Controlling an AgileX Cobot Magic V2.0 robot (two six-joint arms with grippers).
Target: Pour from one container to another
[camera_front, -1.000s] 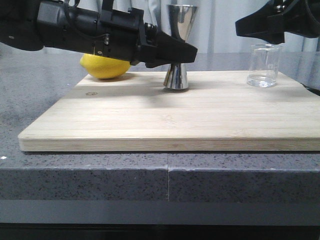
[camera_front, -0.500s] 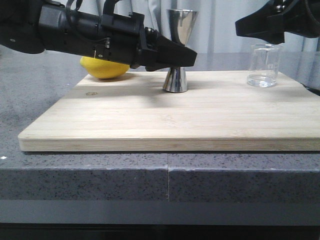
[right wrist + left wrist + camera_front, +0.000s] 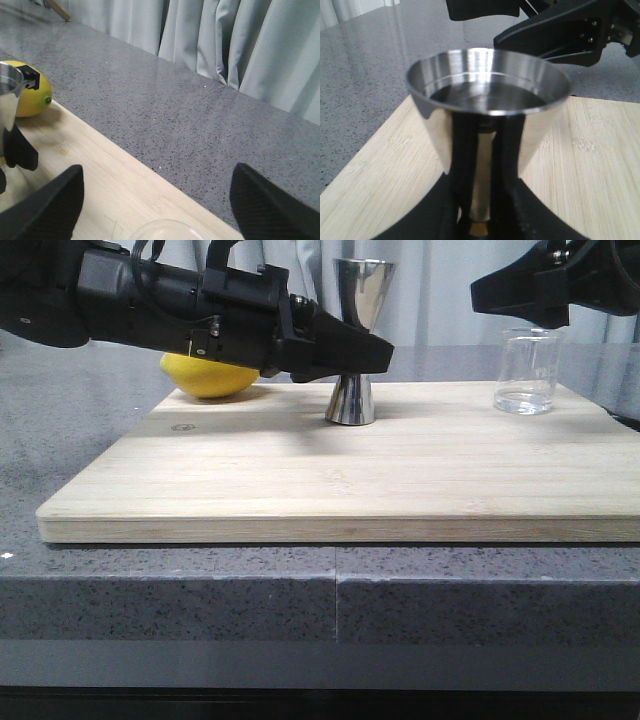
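Note:
The steel hourglass jigger (image 3: 362,300) stands on the wooden board (image 3: 340,480), a little left of its middle at the back. My left gripper (image 3: 362,352) reaches in from the left and is shut on the jigger's narrow waist. In the left wrist view the jigger's cup (image 3: 487,95) fills the frame, with the black fingers (image 3: 452,215) pressed on either side of the gold-banded stem. The clear glass beaker (image 3: 527,370) stands at the board's back right. My right gripper (image 3: 500,292) hovers open just above and left of the beaker; the beaker's rim (image 3: 165,230) lies below its spread fingers.
A yellow lemon (image 3: 210,375) lies at the board's back left, partly behind my left arm, and also shows as the lemon (image 3: 32,95) in the right wrist view. The board rests on a grey speckled counter (image 3: 200,590). Pale curtains hang behind.
Nothing has moved in the last half second. The right arm stays still.

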